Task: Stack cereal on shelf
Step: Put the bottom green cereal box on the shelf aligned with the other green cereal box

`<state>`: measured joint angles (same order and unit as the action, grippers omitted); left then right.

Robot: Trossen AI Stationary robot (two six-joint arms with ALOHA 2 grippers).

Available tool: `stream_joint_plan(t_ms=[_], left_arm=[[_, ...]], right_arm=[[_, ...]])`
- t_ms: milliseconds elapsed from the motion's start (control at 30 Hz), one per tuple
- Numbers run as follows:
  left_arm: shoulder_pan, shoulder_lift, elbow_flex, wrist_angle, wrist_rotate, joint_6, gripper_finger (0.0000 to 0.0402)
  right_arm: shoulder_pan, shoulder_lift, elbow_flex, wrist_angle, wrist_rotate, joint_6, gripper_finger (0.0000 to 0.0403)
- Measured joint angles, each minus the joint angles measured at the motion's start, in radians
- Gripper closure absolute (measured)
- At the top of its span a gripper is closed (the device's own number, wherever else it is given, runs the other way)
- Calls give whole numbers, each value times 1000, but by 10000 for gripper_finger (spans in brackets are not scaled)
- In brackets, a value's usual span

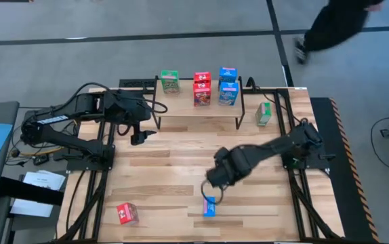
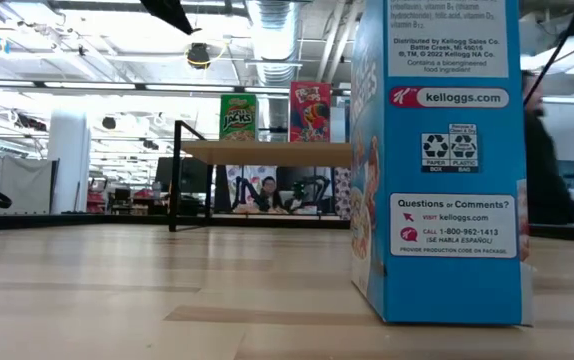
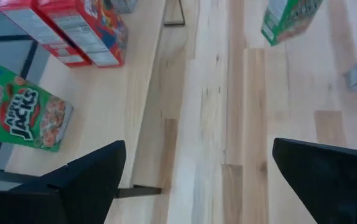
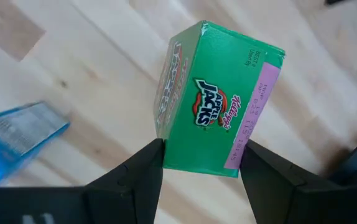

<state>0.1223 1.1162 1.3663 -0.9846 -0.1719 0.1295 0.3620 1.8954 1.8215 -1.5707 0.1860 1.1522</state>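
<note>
The shelf (image 1: 194, 118) stands at the table's far middle. On it are a green cereal box (image 1: 169, 81), two red boxes (image 1: 202, 89) and two blue boxes (image 1: 228, 85). Another green box (image 1: 264, 113) lies on the table right of the shelf. A red box (image 1: 127, 213) lies near the front left, and a blue box (image 1: 209, 206) stands at the front middle. My right gripper (image 1: 213, 188) is just behind the blue box, shut on a third green box (image 4: 216, 102), which the gripper hides in the high view. My left gripper (image 1: 140, 133) is open and empty by the shelf's left end. My right gripper pinches the green box between its two fingers, on the two opposite sides (image 4: 178, 158) next to its printed end panel. The fingers come from above, pointing down. The box sits tilted in the hold and appears clear of the tabletop.
The slatted tabletop (image 1: 167, 169) is bare between the shelf and the front boxes. In the low view the blue box (image 2: 437, 160) fills the right half, with the shelf (image 2: 267, 152) far behind it. A person (image 1: 337, 24) walks past beyond the far right corner.
</note>
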Motion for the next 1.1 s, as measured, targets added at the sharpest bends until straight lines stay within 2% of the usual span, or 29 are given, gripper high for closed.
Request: stream_joint_plan(t_ms=[233,367,567,767,900,1100], left_arm=[[3,30,0,2,9,13,9],[3,41,-1,7,55,13,10],[3,51,-1,25,98,1,10],[4,64,-1,97,140,-58,10],[4,87,-1,126,174,-118,10],[0,155,-1,155,223,-135,10]], right_arm=[[-121,0,81,12,0,-323,189],[-174,0,154,25,0,-535,189],[-228,0,232,53,0,-771,189],[-247,0,251,97,-1,-1019,189],[-254,0,251,129,-2,-1109,189],[-253,0,251,181,-2,-1127,189]])
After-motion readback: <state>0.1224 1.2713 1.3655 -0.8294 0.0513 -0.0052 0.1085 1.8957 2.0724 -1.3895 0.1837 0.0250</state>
